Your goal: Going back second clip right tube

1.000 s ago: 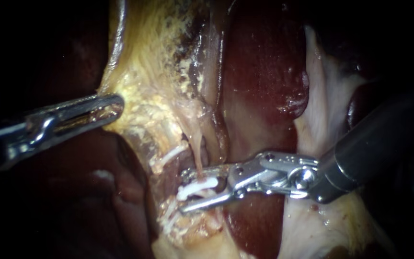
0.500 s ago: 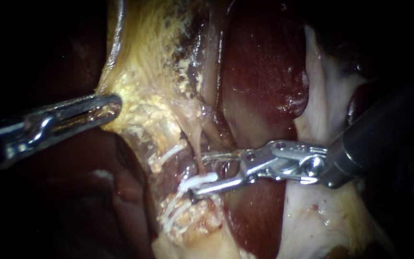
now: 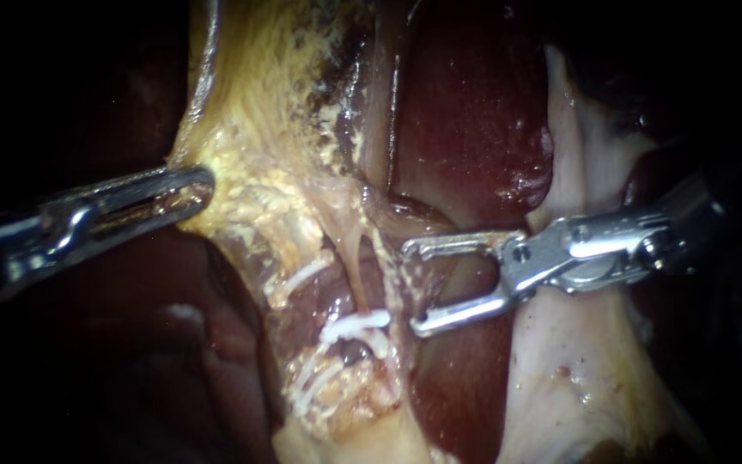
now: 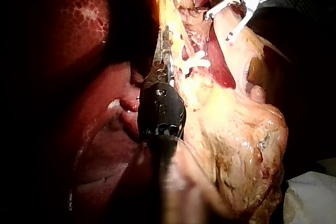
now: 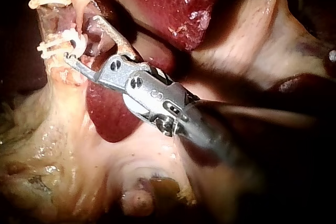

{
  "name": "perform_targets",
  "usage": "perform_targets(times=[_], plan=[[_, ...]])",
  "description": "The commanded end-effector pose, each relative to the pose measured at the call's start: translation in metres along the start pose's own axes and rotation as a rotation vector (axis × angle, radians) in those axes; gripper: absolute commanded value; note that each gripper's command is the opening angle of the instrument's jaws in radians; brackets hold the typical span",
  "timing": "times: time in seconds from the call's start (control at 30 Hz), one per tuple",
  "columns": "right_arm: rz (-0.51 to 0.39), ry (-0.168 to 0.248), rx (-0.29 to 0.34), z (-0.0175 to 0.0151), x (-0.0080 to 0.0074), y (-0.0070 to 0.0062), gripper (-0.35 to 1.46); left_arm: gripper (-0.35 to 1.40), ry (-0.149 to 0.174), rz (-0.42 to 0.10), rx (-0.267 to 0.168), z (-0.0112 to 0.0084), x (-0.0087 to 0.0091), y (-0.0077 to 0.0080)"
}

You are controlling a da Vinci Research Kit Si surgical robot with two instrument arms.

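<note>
A thin pale tube runs down the middle of the endoscope view with a white clip across it. My right instrument stands a little to the right of that clip, jaws open and empty. In the right wrist view the clip lies just ahead of the tips of my right instrument. My left instrument is shut on the edge of the yellowish fatty tissue, holding it out to the left. The left wrist view shows my left instrument beside the clip and my right instrument beyond it.
Two more white clips, one above and one below, lie to the left of the tube. Dark red liver fills the space behind. A pale fold of tissue lies under the right instrument's shaft.
My right instrument has drawn back to the right and slightly up, off the clip, with its jaws still open. The clip stays on the tube. My left instrument has held still.
</note>
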Motion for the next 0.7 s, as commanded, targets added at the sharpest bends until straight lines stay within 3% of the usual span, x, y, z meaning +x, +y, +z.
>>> perform_targets(times=[0.03,0.3,0.4,0.5,0.7], plan=[[-0.005,-0.001,0.001,-0.0001,0.0,0.0,0.6,-0.35,0.001,0.0,0.001,0.0002,0.0,0.0],[-0.017,0.002,0.005,-0.001,-0.0001,-0.0001,0.6,-0.35,0.0,0.001,0.0,0.0006,0.0002,0.0003],[-0.014,0.042,0.005,-0.0015,0.0,-0.0001,0.6,-0.35,-0.004,0.003,-0.005,0.0014,0.0006,0.0005],[-0.009,0.099,0.005,-0.0021,0.0001,0.0001,0.6,-0.35,-0.006,0.0,0.001,0.0025,0.0012,0.0008],[-0.009,0.103,0.013,-0.0027,0.0,0.0,0.6,-0.35,-0.009,-0.003,0.019,0.0062,0.0032,0.0009]])
